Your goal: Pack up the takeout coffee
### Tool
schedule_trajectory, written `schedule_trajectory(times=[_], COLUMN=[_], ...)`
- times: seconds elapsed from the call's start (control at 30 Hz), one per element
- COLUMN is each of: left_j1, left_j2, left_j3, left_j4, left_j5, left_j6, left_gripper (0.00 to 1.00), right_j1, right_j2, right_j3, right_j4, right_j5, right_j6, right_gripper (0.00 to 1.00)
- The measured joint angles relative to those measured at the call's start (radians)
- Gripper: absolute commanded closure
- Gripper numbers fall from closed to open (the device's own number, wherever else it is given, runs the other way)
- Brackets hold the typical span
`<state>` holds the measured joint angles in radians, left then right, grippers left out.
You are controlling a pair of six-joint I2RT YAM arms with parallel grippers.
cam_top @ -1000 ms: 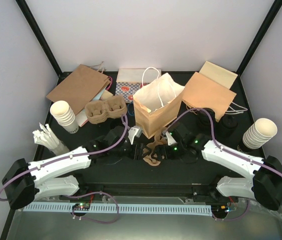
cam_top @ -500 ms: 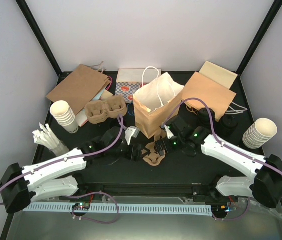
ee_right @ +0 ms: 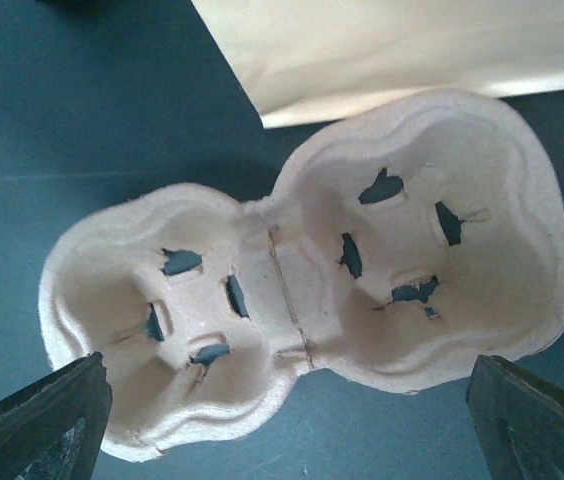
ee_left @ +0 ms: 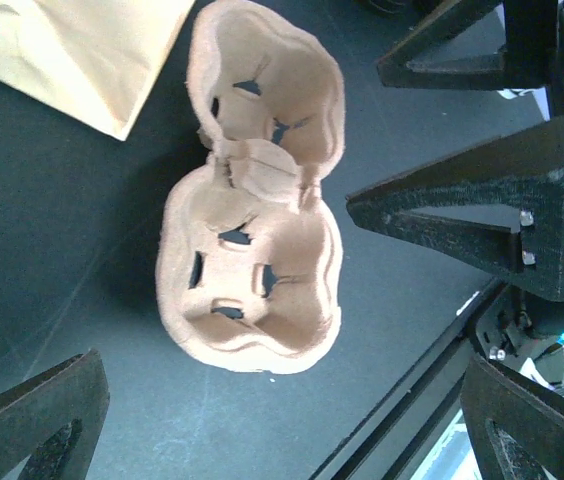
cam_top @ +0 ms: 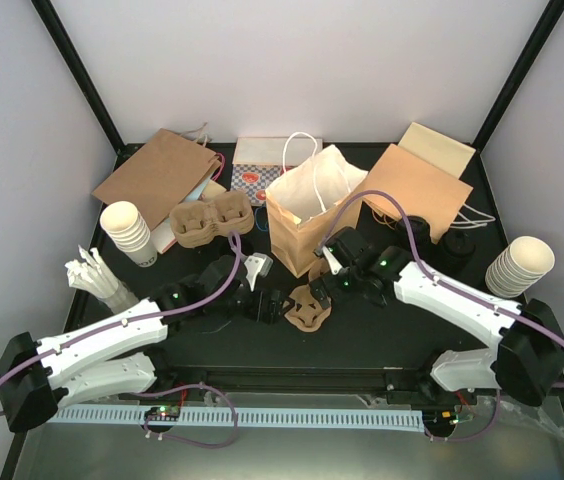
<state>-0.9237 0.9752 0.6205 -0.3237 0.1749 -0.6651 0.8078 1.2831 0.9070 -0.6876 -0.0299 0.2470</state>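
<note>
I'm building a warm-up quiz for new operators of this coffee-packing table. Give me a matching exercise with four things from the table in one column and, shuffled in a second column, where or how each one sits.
Things
1. nearer pulp cup carrier
2. open paper bag
3. black-lidded coffee cups
4. farther pulp cup carrier

Places or states
a. standing upright mid-table
b. towards the back, left of the bag
c. lying empty just in front of the bag
d. to the right of the bag

Pairs: 1-c, 2-a, 3-d, 4-b
</note>
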Motion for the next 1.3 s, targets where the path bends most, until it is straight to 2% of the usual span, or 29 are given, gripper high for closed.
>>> schedule_trajectory(times=[0.6, 0.93, 1.13, 1.3], left_j1=[0.008, 0.008, 0.011, 0.014], left_j2=[0.000, 0.000, 0.000, -0.001], left_j3=[0.000, 0.000, 0.000, 0.000], left_j4=[-0.052, -0.073, -0.074, -0.084], left_j5=[-0.035, -0.036, -0.037, -0.038], left_j6=[0.021, 0.023, 0.023, 0.023], left_gripper=[0.01, 0.01, 0.01, 0.01], right_j1=[0.001, 0.042, 0.051, 0.058], right_j2=[0.121, 0.168, 0.188, 0.219], right_j3=[0.002, 0.019, 0.029, 0.036], right_j4=[-0.014, -0.015, -0.015, -0.015], right_j5=[-0.002, 0.008, 0.023, 0.033], right_j6=[-0.075, -0.078, -0.079, -0.087], right_gripper=[0.00, 0.01, 0.06, 0.16])
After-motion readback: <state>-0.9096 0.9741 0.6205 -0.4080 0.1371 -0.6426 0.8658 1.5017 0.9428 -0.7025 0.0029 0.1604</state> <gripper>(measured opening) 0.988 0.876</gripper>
